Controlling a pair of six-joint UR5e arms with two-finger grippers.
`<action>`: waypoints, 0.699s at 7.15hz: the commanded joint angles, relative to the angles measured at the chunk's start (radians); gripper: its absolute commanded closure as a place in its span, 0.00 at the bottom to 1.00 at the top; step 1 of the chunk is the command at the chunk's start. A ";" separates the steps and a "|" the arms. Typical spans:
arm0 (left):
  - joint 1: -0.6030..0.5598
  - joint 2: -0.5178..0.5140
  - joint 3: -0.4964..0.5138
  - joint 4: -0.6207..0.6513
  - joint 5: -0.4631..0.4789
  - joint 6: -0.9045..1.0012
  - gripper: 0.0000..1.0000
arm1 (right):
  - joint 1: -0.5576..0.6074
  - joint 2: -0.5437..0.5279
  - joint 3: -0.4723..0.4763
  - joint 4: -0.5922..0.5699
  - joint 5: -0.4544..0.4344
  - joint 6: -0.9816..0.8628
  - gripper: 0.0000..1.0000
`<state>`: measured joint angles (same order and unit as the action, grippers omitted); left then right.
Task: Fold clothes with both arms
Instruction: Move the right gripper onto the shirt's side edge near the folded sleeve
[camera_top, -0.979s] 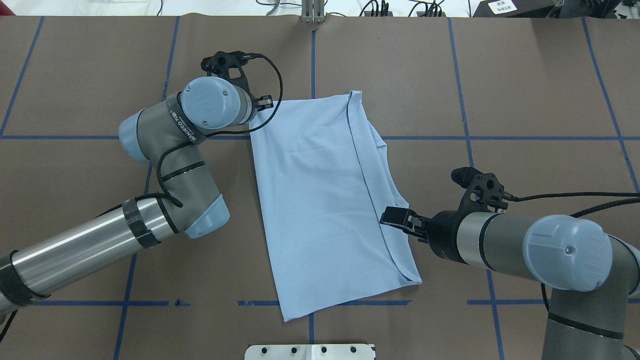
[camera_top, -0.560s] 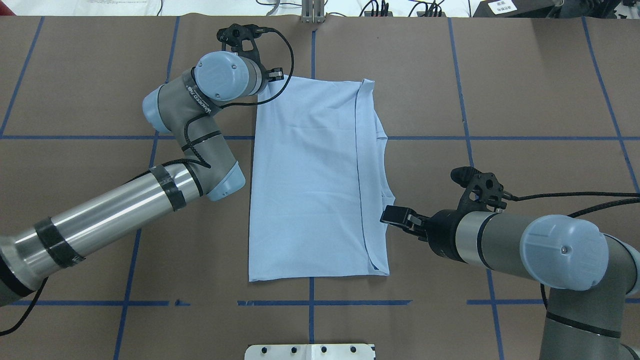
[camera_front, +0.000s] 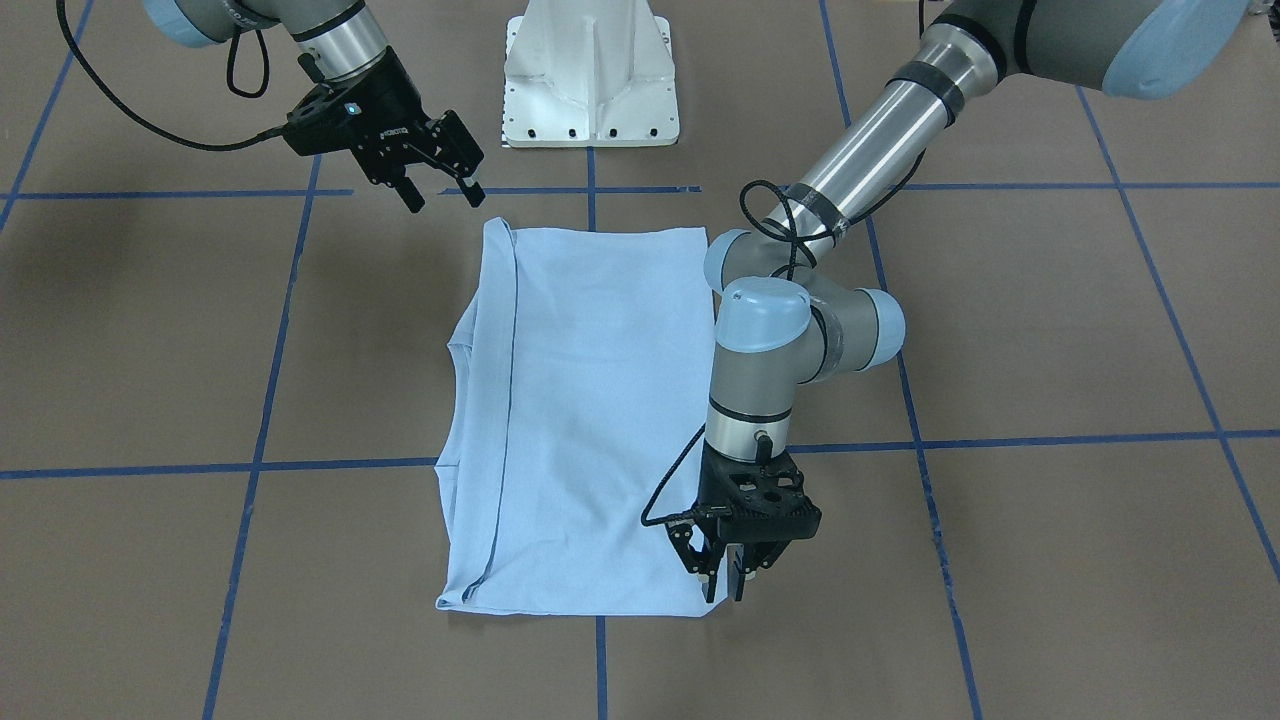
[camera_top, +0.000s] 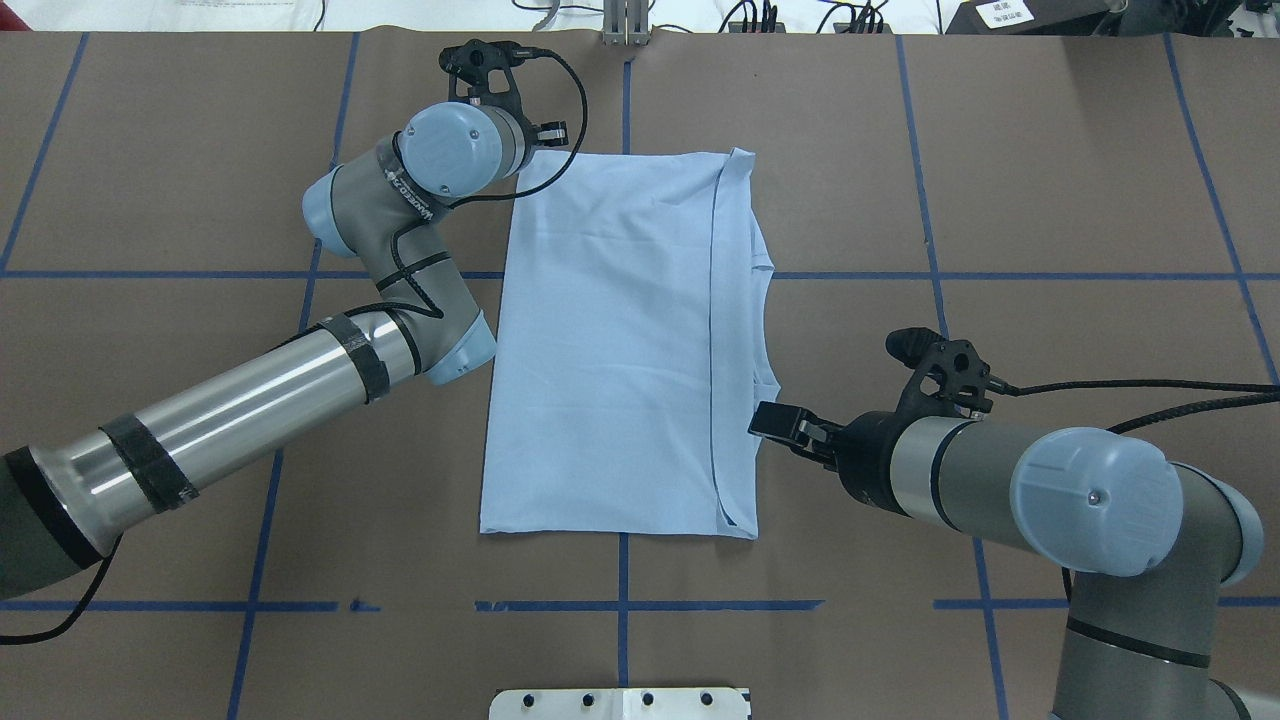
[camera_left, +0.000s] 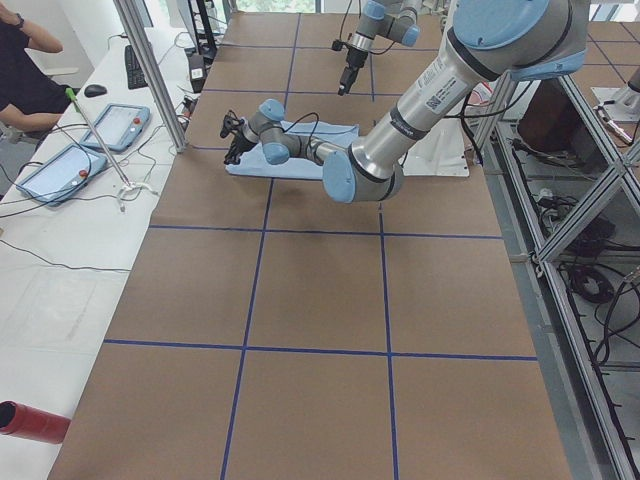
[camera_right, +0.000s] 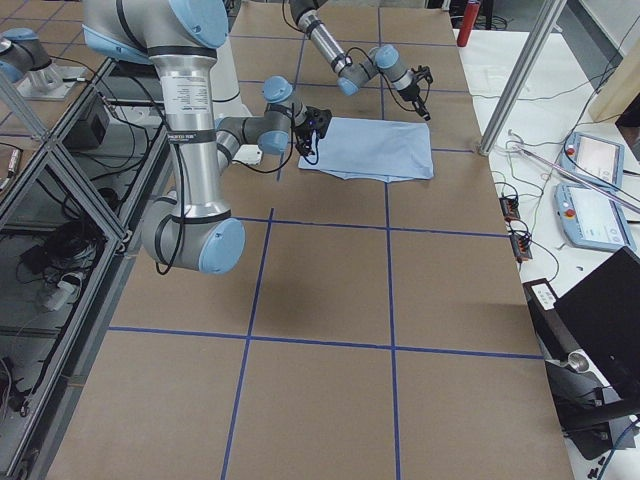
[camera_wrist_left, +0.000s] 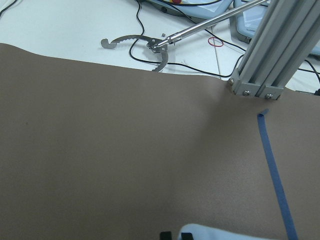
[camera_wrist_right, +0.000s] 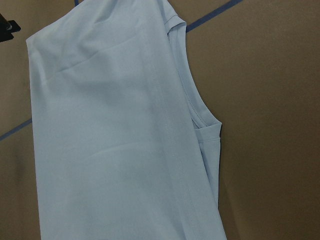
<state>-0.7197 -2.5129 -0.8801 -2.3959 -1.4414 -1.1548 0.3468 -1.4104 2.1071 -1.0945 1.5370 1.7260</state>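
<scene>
Fingers (camera_front: 713, 586) of the left gripper (camera_front: 726, 590) are opening to let go of a T-shirt (camera_front: 590, 400) corner; the right gripper (camera_front: 442, 194) is held spread.

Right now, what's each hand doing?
left hand: opening, letting go of the T-shirt corner.
right hand: open, holding nothing.

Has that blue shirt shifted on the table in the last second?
Yes. The T-shirt slid away from the robot and squared up: its near edge, earlier crossing the blue tape line, now lies clear of it.
</scene>
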 joint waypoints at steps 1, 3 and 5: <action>-0.053 0.003 0.001 0.001 -0.025 0.129 0.00 | -0.005 0.059 -0.073 -0.018 -0.012 -0.008 0.00; -0.070 0.026 -0.045 0.036 -0.141 0.182 0.00 | 0.009 0.173 -0.085 -0.262 -0.017 -0.050 0.00; -0.070 0.137 -0.273 0.195 -0.221 0.252 0.00 | 0.008 0.264 -0.181 -0.372 -0.020 -0.193 0.00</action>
<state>-0.7886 -2.4516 -1.0063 -2.2915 -1.6108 -0.9515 0.3535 -1.2001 1.9847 -1.3942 1.5191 1.6119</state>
